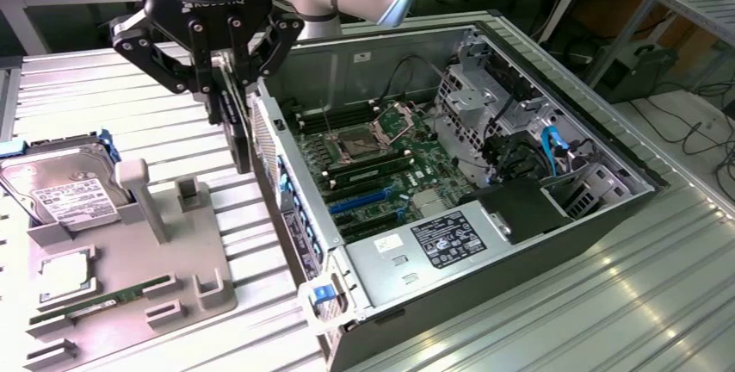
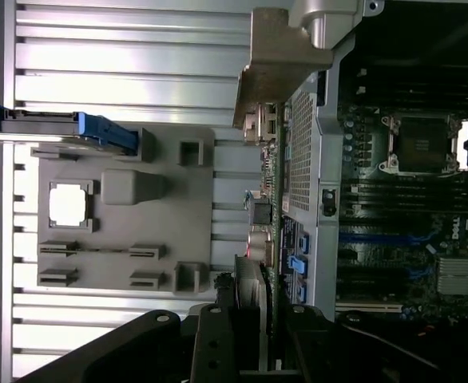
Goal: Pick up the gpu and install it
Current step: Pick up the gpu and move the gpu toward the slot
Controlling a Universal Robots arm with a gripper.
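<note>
The gpu (image 1: 237, 127) hangs edge-on and upright in the air, a thin dark card just outside the open computer case's rear wall (image 1: 275, 144) and above the grey holder tray (image 1: 172, 277). My gripper (image 1: 224, 88) is shut on the gpu's upper edge. In the wrist view the gpu (image 2: 259, 215) runs as a narrow strip away from my fingers (image 2: 218, 335), with its silver end bracket (image 2: 278, 64) at the far end. It lies alongside the case's perforated rear wall (image 2: 302, 152). The motherboard's blue slots (image 1: 361, 204) lie inside the case, apart from the card.
The open case (image 1: 494, 243) fills the exterior view's right, with a CPU socket (image 1: 350, 144) and power supply (image 1: 448, 238). On the tray at the exterior view's left stand a silver hard drive (image 1: 64, 187), a CPU chip (image 1: 64, 275) and a green memory stick (image 1: 103, 305).
</note>
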